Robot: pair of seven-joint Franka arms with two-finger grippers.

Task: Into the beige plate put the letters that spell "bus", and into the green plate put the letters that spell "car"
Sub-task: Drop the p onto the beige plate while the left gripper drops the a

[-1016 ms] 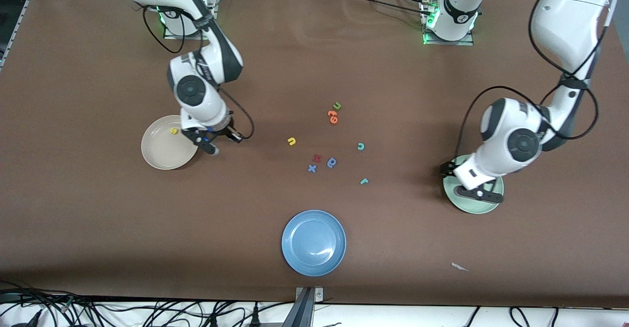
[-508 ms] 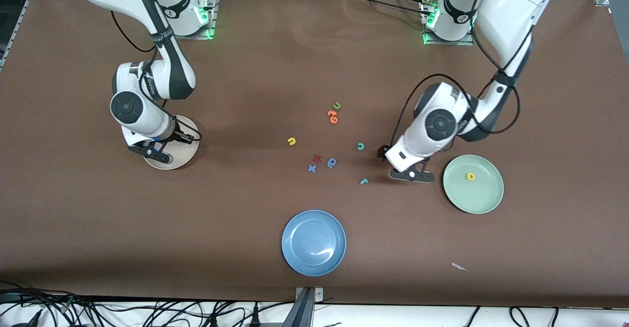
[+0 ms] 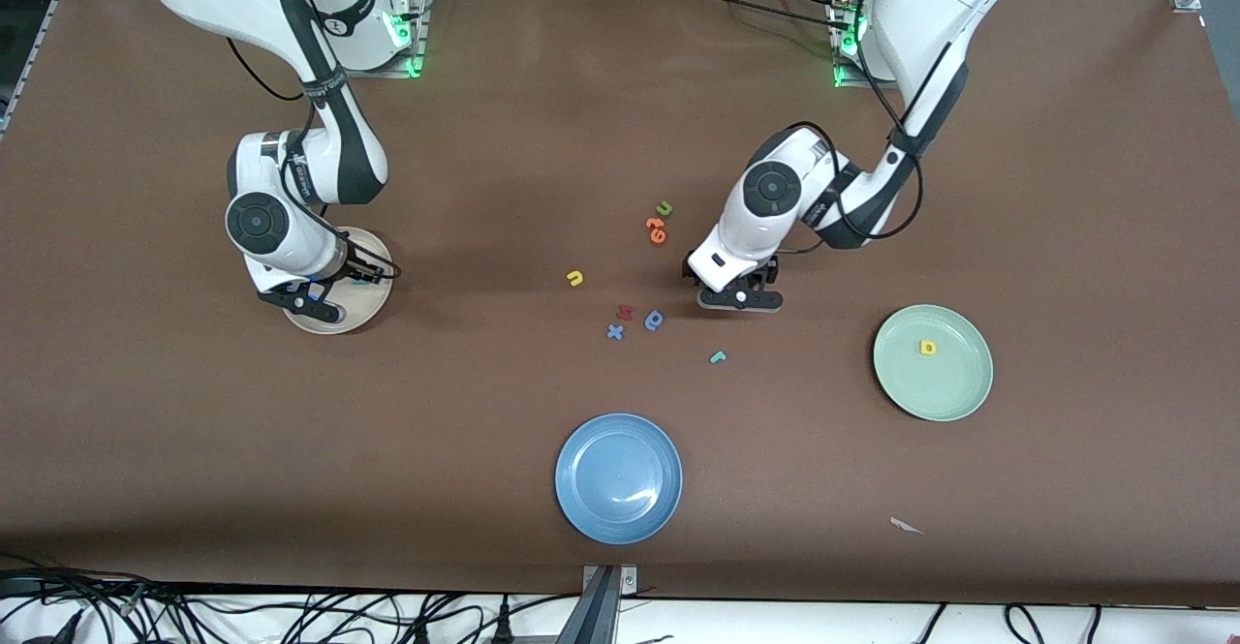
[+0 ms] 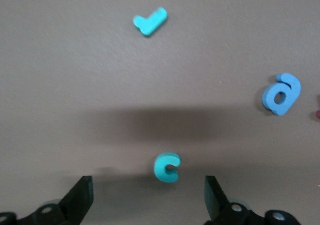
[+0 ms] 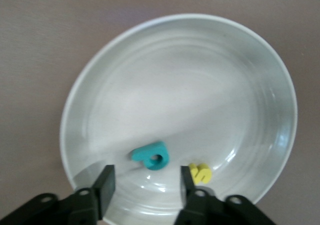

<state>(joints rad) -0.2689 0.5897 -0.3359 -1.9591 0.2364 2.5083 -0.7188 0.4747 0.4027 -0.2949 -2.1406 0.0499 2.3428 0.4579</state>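
**Two letters in the beige plate, one in the green; both pincers empty**

The right gripper [image 3: 308, 303] hangs over the beige plate [image 3: 373, 307], its fingers [image 5: 106, 183] parted with nothing between them. Just under them, inside the plate [image 5: 200, 50], lie the teal "b" [image 5: 151, 155] and the yellow "s" [image 5: 200, 172], close together but apart.

The yellow "u" [image 3: 574, 278] lies on the table between the two grippers, with the red, blue and darker blue letters (none of them wanted) a little nearer the front camera.

The left gripper [image 3: 741, 300] hovers low over the table with its jaws wide apart and empty; the teal "c" [image 4: 167, 167] sits on the cloth right between the open fingers [image 4: 81, 201], touching neither. The teal "r" [image 4: 150, 21] lies a short way off from that gripper. Toward the left arm's end of the table, the green plate [image 3: 959, 397] holds the yellow "a" [image 3: 928, 348].
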